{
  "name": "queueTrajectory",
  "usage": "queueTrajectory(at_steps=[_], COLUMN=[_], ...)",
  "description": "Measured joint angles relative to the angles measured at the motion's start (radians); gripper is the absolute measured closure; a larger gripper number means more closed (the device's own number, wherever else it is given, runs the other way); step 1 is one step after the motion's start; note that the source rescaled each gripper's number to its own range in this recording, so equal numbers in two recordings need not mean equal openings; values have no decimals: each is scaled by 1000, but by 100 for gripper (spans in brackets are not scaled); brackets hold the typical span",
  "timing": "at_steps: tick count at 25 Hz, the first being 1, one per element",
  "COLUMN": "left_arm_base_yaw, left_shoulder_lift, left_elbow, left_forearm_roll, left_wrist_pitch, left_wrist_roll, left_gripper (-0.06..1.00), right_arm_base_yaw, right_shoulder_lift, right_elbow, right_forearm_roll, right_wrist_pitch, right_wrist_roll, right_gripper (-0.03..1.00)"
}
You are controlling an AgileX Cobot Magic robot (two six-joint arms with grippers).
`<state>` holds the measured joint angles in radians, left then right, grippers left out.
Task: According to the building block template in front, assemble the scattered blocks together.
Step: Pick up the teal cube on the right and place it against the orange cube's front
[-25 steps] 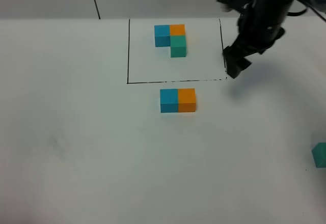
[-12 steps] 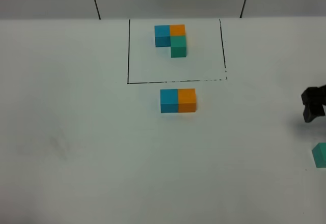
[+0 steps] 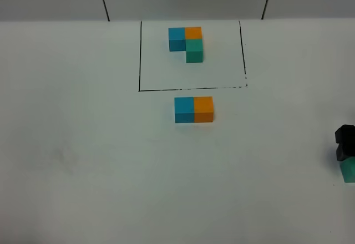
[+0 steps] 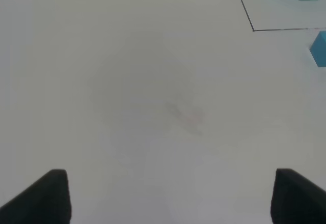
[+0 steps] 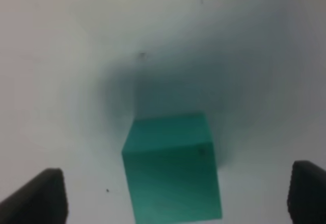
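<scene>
Since one second ago the right gripper (image 3: 344,143) has gone from the upper right, near the corner of the black drawn rectangle (image 3: 140,55), down to the right edge of the overhead frame. It is now directly above the teal-green cube (image 3: 349,172) in the picture. Its jaws stand wide apart, one on each side of this cube, and they hold nothing. The cubes themselves did not change place. The blue cube (image 3: 184,110) and the orange cube (image 3: 203,109) stand side by side, touching, at the centre of the frame just below the rectangle. The building block template (image 3: 187,43) sits inside the rectangle, at upper centre. The left gripper (image 4: 173,198) is also wide open, with only the white table (image 4: 153,91) between its jaws.
</scene>
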<state>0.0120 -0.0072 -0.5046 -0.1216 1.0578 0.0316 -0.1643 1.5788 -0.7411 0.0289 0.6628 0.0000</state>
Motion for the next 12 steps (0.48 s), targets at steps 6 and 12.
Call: queueTrajectory(at_steps=[6,12], left_arm_base_yaw=[0,0], left_shoulder_lift=[0,0], left_elbow=[0,0], left_forearm_roll=[0,0], left_wrist_pitch=[0,0], left_wrist_roll=[0,0], left_gripper=[24,24], right_arm_base_yaw=[0,0], right_shoulder_lift=[0,40], right_elbow=[64,87], right_forearm_roll=[0,0], right_wrist_pitch=[-59,-105], right_wrist_roll=[-32,-42], right_gripper=[21,22])
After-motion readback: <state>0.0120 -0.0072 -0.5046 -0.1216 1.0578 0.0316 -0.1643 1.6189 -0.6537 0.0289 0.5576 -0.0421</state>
